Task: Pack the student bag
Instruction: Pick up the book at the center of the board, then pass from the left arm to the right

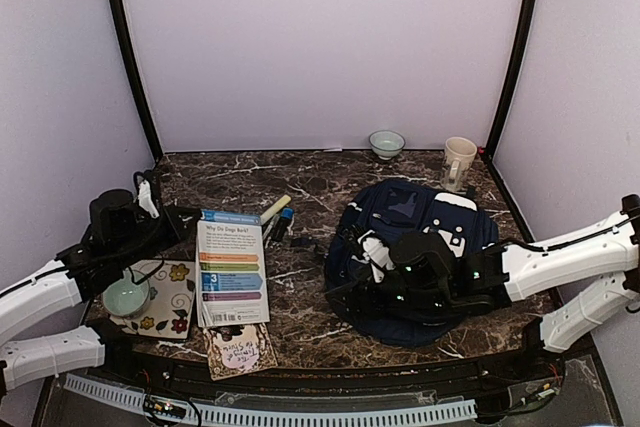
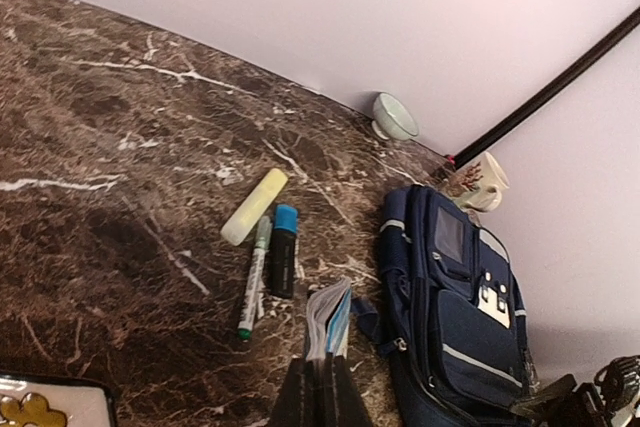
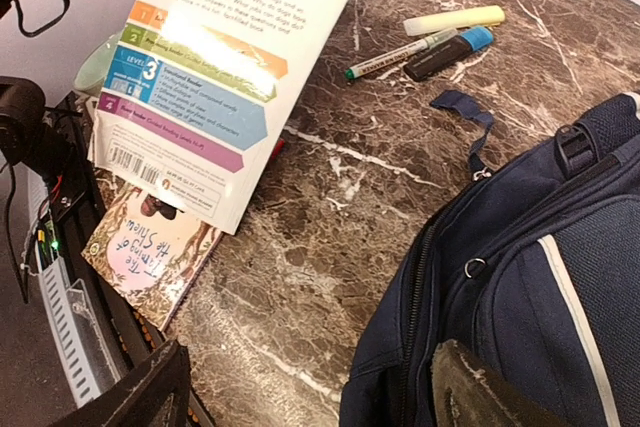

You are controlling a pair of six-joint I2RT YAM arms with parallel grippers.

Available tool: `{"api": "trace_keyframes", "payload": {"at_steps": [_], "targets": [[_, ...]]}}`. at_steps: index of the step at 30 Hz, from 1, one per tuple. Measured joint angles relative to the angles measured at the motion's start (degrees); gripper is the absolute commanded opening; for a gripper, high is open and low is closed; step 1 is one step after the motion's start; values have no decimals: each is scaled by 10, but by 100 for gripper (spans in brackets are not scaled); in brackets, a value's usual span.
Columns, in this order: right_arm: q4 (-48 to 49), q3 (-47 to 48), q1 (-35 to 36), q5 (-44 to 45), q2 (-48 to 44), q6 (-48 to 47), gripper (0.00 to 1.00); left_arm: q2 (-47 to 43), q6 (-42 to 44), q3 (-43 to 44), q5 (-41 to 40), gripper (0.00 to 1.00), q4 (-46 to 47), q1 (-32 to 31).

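Overhead: While the navy backpack (image 1: 405, 205) lies flat at 4 o'clock on the marble table (image 1: 300, 182), the right arm (image 1: 560, 252) reaches over it. A highlighter (image 1: 275, 209) and markers (image 1: 283, 225) sit at centre.
Left wrist: The left gripper (image 2: 322, 392) is clamped on the edge of the "Why Do Dogs Bark?" reader (image 2: 328, 327), with the backpack at 3 o'clock.
Right wrist: The right gripper (image 3: 300, 402) hangs spread wide, holding nothing, above the backpack's zipper seam (image 3: 420, 277).
Step, likely: Opening the bag. Pinch the flap beside the zipper and lift it, keeping the mouth facing 9 o'clock so the reader slides in flat.
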Motion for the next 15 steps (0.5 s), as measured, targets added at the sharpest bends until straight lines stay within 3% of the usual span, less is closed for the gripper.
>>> {"api": "trace_keyframes", "payload": {"at_steps": [5, 10, 15], "targets": [[-2, 3, -7, -36, -15, -25, 87, 31, 30, 47, 34, 0, 13, -29], [-3, 3, -31, -71, -54, -53, 99, 74, 69, 109, 61, 0, 13, -92], [-3, 3, -57, -110, -100, -80, 100, 113, 93, 161, 118, 0, 16, -124]]}}
